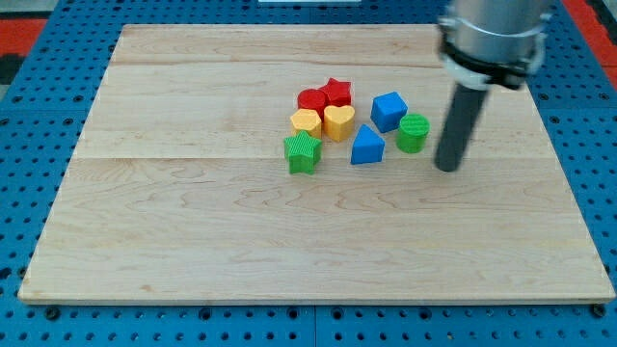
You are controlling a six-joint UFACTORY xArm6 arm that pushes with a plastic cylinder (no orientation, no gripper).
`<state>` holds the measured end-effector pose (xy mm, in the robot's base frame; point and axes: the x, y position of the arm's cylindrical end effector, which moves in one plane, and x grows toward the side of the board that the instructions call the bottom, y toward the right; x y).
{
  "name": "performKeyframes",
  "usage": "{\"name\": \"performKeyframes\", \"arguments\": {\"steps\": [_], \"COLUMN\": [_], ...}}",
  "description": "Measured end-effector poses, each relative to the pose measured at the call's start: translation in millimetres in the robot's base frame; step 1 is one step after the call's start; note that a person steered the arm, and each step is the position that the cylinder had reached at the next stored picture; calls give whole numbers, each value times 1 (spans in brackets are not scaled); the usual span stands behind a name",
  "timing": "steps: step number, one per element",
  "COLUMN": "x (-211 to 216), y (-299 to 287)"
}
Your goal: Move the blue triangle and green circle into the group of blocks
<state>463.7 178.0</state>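
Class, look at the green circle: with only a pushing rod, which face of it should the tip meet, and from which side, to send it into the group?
Meet the green circle on its right-hand wall, coming from the view's right, where my tip already stands. It sits upright; the group lies left, past the blue triangle.

The wooden board [193,222] carries eight blocks, all gathered around its middle, toward the view's top. A red circle [311,98] and red star [336,92] sit furthest up, touching. Below them a yellow hexagon [306,122] and yellow heart [338,122] stand side by side. A green block [303,152] lies below the hexagon. To the right are a blue cube [388,111], a blue triangle [367,146] and a green circle [414,133]. My tip [446,168] rests on the board just right of the green circle.
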Motion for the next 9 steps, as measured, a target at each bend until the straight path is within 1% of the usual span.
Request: {"name": "performKeyframes", "arguments": {"steps": [1, 2, 4, 5, 7, 8, 9], "x": [-24, -35, -35, -37, -30, -12, 1], "y": [20, 17, -74, -95, -106, -105, -116]}}
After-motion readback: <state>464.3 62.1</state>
